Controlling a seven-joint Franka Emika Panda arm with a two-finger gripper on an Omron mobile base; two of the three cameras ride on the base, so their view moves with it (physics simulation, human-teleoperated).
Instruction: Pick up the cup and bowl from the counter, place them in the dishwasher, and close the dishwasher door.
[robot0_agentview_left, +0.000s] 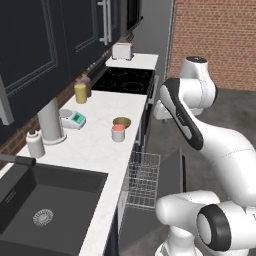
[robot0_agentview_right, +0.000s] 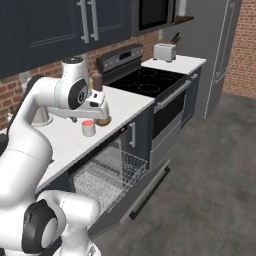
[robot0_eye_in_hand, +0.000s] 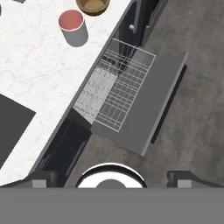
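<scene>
The cup (robot0_agentview_left: 118, 133), small and white with a red-orange top, stands on the white counter (robot0_agentview_left: 95, 145) near its front edge. The tan bowl (robot0_agentview_left: 121, 122) sits just behind it, close to or touching it. In the hand view the cup (robot0_eye_in_hand: 73, 27) and the bowl (robot0_eye_in_hand: 92, 5) lie at the top. The dishwasher door (robot0_eye_in_hand: 148, 109) hangs open and slanted, with the grey wire rack (robot0_eye_in_hand: 120, 89) pulled out over it. My gripper (robot0_eye_in_hand: 113, 179) hangs high above the open dishwasher, right of the counter edge. It is open and holds nothing. The hand (robot0_agentview_right: 95, 107) partly hides the bowl in the right base view.
A black sink (robot0_agentview_left: 45, 200) fills the near counter, with a white soap bottle (robot0_agentview_left: 35, 144) and a grey cylinder (robot0_agentview_left: 51, 122) behind it. A small scale (robot0_agentview_left: 74, 118), a yellow bottle (robot0_agentview_left: 80, 93), the stove (robot0_agentview_left: 122, 79) and a toaster (robot0_agentview_left: 121, 51) lie farther along. Bare floor spreads to the right.
</scene>
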